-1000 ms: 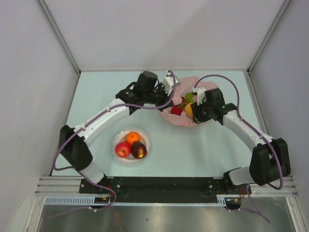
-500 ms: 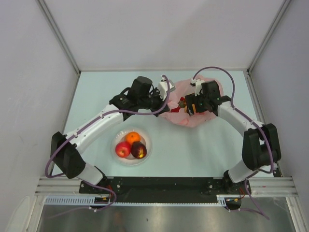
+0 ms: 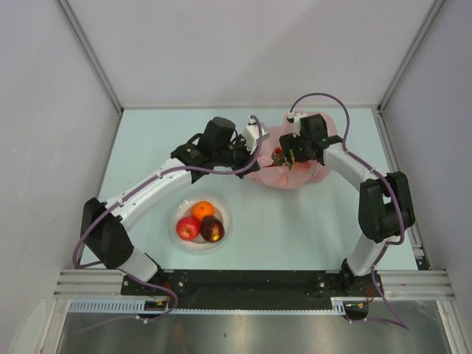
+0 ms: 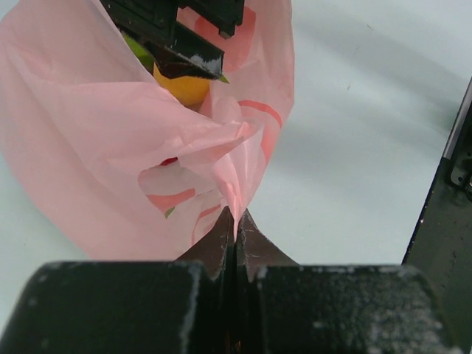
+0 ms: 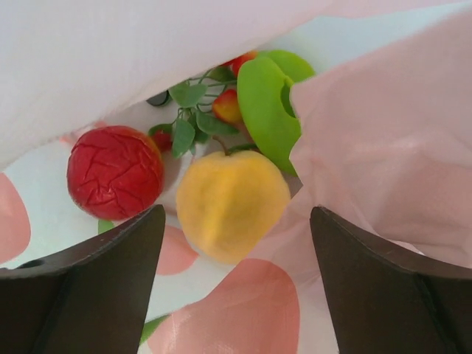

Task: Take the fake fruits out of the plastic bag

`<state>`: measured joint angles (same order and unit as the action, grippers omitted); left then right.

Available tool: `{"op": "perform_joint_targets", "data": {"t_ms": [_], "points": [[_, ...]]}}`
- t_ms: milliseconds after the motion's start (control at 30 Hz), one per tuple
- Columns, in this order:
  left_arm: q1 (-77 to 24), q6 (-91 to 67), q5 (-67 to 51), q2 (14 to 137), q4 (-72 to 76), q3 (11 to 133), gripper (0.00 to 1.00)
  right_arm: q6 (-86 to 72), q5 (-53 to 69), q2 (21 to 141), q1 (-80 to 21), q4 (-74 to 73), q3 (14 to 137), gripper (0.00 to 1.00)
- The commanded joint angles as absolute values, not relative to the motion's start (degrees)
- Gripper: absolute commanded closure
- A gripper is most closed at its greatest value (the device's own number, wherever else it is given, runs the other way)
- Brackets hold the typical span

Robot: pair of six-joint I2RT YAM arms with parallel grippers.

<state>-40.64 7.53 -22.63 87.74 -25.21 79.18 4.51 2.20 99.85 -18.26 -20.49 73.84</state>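
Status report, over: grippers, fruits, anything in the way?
Left gripper shut on plastic bag edge. Right gripper open inside bag, yellow fruit between fingers, ungripped. Bag fold crowds fruit's right side.

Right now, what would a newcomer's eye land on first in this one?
The pink plastic bag at the far middle of the table: the left hand pinches its edge, and the right hand stands open in its mouth, aimed at a yellow fruit. Next, the white plate at the near left, holding three fruits.
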Motion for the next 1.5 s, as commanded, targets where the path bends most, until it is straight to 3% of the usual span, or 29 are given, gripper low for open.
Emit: {"op": "perform_joint_targets", "data": {"t_ms": [0,233,400,500,633,733,800,833,1067,1167,1200,1333,1400,1467], "points": [[-40.43,7.12,-22.59,87.98,-24.61,81.39,1.0,7.63,4.46,93.18,-19.24,-28.19,78.13,0.2],[-39.99,7.38,-21.89,88.51,-24.7,82.09,1.0,9.92,11.6,84.46,-22.5,-33.41,78.13,0.33],[-39.9,7.12,-21.88,89.38,-24.87,82.88,1.0,10.46,7.56,93.23,-23.12,-24.53,79.71,0.39],[-39.81,7.38,-21.62,89.56,-25.31,83.67,1.0,11.95,6.15,100.6,-22.42,-23.64,81.99,0.49],[-39.2,7.3,-21.71,89.03,-25.14,82.97,1.0,13.44,6.24,104.85,-20.04,-22.67,82.62,0.49],[-39.02,7.47,-21.62,88.68,-24.7,82.09,1.0,16.6,4.05,105.56,-19.25,-24.42,82.53,0.4],[-38.94,7.38,-21.88,88.59,-24.52,81.83,1.0,18.53,1.06,105.64,-19.16,-26.01,82.62,0.22],[-38.94,7.3,-21.97,88.59,-24.52,81.57,1.0,19.07,0.53,105.99,-19.16,-27.93,82.62,0.2],[-38.93,7.21,-22.32,89.12,-24.35,81.83,1.0,20.39,2.9,108.54,-19.69,-33.31,82.62,0.17],[-38.85,7.21,-22.32,89.03,-24.35,81.83,1.0,21.0,4.39,108.28,-20.39,-33.05,82.62,0.28],[-38.93,7.12,-22.32,88.95,-24.35,81.65,1.0,21.09,4.39,108.19,-20.65,-32.96,82.62,0.4],[-38.85,7.29,-22.15,89.21,-23.91,81.82,1.0,22.14,5.19,106.35,-20.92,-33.04,82.62,0.69],[-38.93,7.47,-21.97,89.64,-23.73,82.44,1.0,23.64,5.19,103.81,-20.83,-33.48,82.97,0.8],[-38.94,7.56,-22.06,89.91,-23.38,82.97,1.0,24.78,5.97,101.35,-20.48,-34.62,83.41,0.83]]}}
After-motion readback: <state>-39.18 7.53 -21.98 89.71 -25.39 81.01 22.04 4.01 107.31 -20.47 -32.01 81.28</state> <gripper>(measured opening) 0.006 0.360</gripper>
